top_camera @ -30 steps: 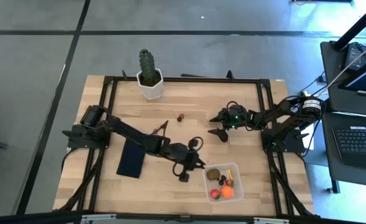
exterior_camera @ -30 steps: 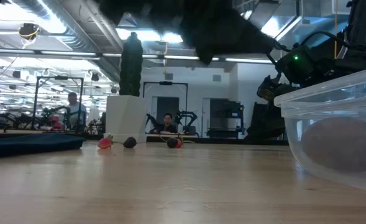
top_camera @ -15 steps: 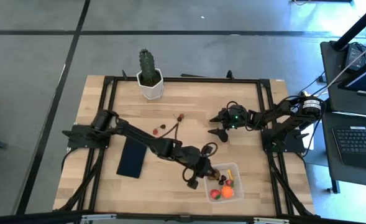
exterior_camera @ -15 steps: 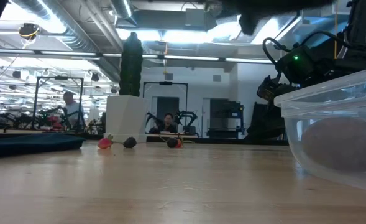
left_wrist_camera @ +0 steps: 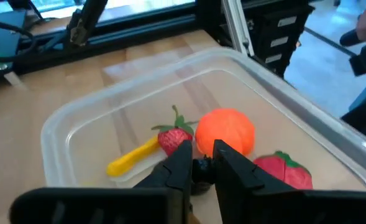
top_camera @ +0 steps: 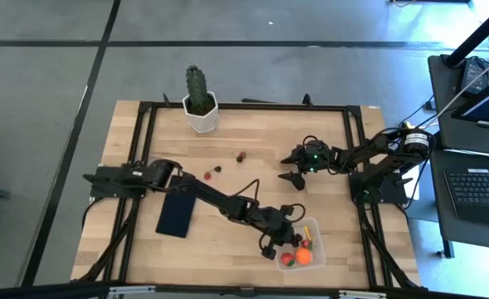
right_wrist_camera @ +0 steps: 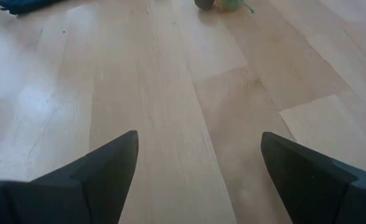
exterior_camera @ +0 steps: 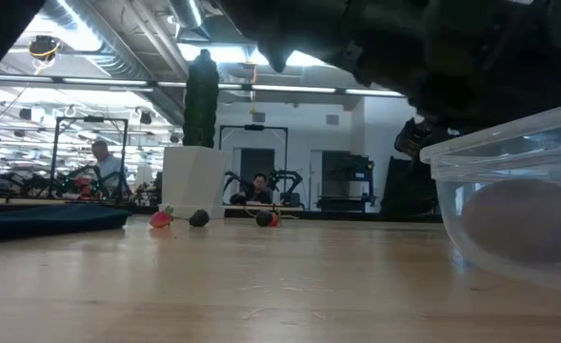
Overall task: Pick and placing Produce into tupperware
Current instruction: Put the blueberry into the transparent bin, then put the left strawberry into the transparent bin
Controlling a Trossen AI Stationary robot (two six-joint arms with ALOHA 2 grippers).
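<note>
The left gripper (left_wrist_camera: 201,167) is hanging over the tupperware (top_camera: 311,225) at the table's near right, pinching a small dark berry (left_wrist_camera: 201,168) so it can drop inside, while the right gripper (top_camera: 295,169) is waiting wide open, empty, farther back.

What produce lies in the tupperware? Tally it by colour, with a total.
Red strawberries: 2
Orange ball: 1
Yellow piece: 1
Brown ball: 1
Dark berries: 2
Total: 7 in the tupperware, not counting the dark bit pinched in the left gripper above it.
</note>
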